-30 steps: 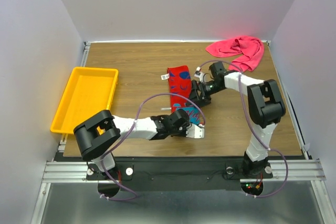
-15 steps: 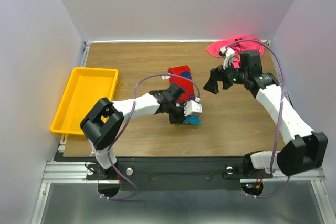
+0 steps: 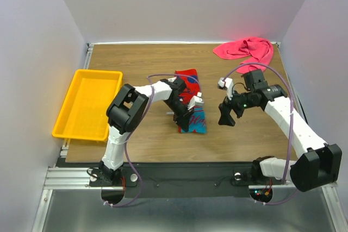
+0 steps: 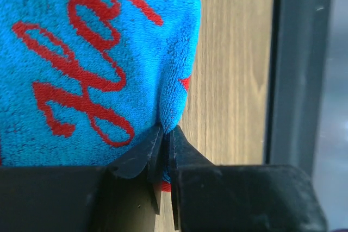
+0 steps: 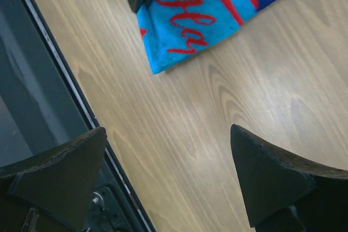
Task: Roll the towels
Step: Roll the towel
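patterned red-navy-teal cloth towel (image 3: 188, 82): flat, right of yellow plastic tray (image 3: 73, 99)
plain pink-red cloth towel (image 3: 247, 50): crumpled, far right of tray
left gripper (image 4: 166, 130): nearly closed, pinching patterned towel's teal edge
right gripper (image 3: 226, 118): jaws spread wide, empty

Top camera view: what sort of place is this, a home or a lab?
Probably a robot lab test cell: plain white walls box in a wood-grain table, with a left arm and right arm mounted along a metal rail.
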You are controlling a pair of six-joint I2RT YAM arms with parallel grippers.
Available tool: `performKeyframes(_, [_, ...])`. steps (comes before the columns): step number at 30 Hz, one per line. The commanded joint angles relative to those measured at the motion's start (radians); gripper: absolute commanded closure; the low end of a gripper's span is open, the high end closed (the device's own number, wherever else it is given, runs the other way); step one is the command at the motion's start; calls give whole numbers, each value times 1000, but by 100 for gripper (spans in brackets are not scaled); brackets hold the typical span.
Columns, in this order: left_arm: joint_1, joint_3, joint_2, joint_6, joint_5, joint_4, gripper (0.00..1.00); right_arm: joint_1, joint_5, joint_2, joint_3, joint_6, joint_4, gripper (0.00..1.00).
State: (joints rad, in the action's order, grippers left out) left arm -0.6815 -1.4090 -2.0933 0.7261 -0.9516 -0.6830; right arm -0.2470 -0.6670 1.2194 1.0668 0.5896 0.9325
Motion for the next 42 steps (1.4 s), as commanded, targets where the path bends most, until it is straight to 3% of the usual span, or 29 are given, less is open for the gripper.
performKeyframes(1, [36, -67, -62, 73, -82, -162, 82, -55, 10, -44, -24, 43, -47, 0])
performKeyframes(7, [53, -156, -174, 127, -98, -262, 82, -299, 225, -20, -129, -71, -327, 0])
performKeyframes(13, [69, -180, -206, 102, -102, -260, 82, -489, 377, 115, -186, -93, -541, 9])
performKeyframes(19, [71, -199, -223, 105, -96, -271, 81, -561, 458, 203, -248, -67, -728, 14])
performKeyframes(27, [74, -199, -223, 118, -96, -276, 78, -569, 469, 288, -295, -28, -790, 30])
performKeyframes(30, [74, -196, -215, 116, -95, -270, 76, -569, 436, 316, -312, -20, -801, 49])
performKeyframes(31, [74, -197, -209, 114, -92, -270, 75, -569, 420, 319, -317, -24, -804, 61])
performKeyframes(32, [76, -199, -203, 114, -90, -270, 75, -569, 405, 327, -318, -28, -801, 67])
performKeyframes(33, [76, -200, -191, 113, -88, -271, 73, -569, 380, 325, -321, -36, -799, 81])
performKeyframes(35, [76, -202, -172, 111, -85, -274, 71, -569, 365, 321, -327, -54, -798, 97])
performKeyframes(42, [95, -188, -22, 84, -39, -253, 59, -548, 206, 273, -292, -111, -664, 100])
